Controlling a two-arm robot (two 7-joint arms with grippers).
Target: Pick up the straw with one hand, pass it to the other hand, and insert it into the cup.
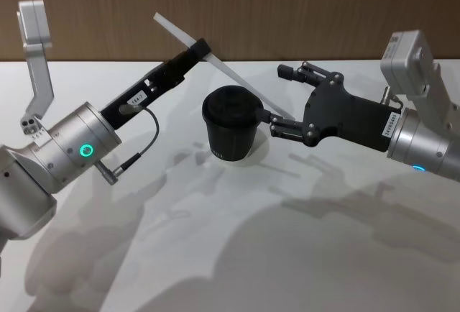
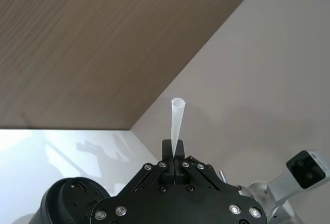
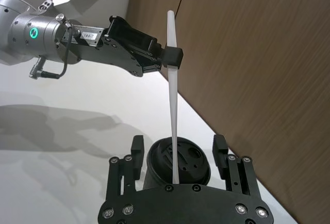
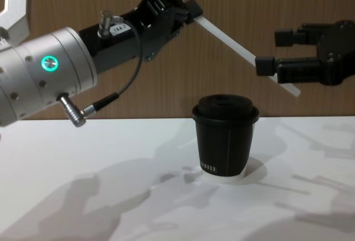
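**The straw (image 1: pixel 244 81) slants above the cup (image 1: pixel 230 136)**

The left tool (image 1: pixel 201 47) is clamped on the straw near its upper end. The straw slopes down to the right and passes over the lidded cup without touching it. Its lower end lies between the spread fingers of the right tool (image 1: pixel 277 98) — this tool is open, and whether one finger touches the straw I cannot judge. The cup stands alone on the white counter (image 1: pixel 215 254), with free room all around it. Behind it, a wooden wall (image 1: pixel 287 10) closes the far edge.
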